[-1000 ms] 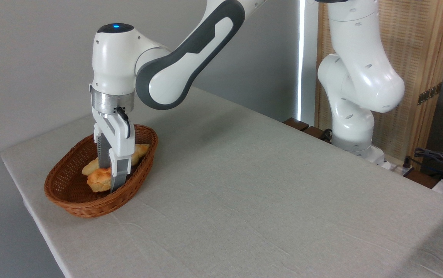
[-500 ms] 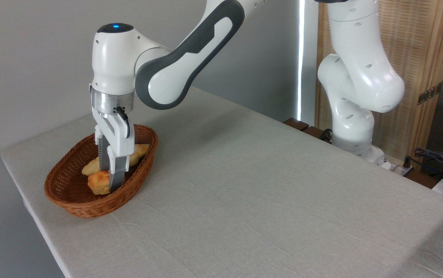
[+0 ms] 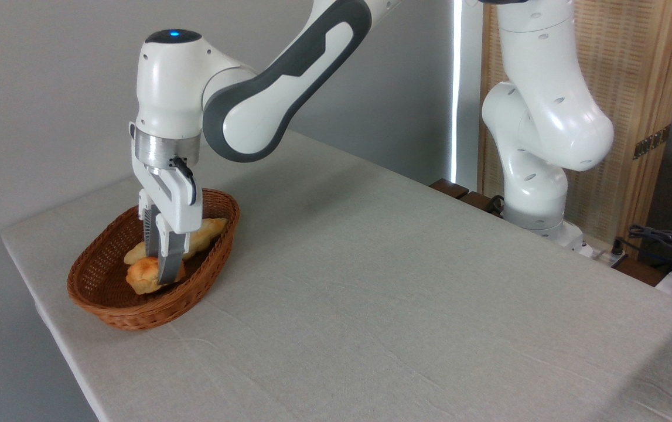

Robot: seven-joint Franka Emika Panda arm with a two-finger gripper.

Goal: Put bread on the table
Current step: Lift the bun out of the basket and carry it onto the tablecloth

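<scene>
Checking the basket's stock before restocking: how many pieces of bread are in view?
2. The round bread sits between the gripper fingers inside the basket; the long loaf lies behind it. More may be hidden behind the gripper.

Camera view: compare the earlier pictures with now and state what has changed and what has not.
The gripper has closed on the small round golden-orange bun, which is still in the basket between its fingers. The long pale braided loaf and the brown oval wicker basket stayed put.
</scene>
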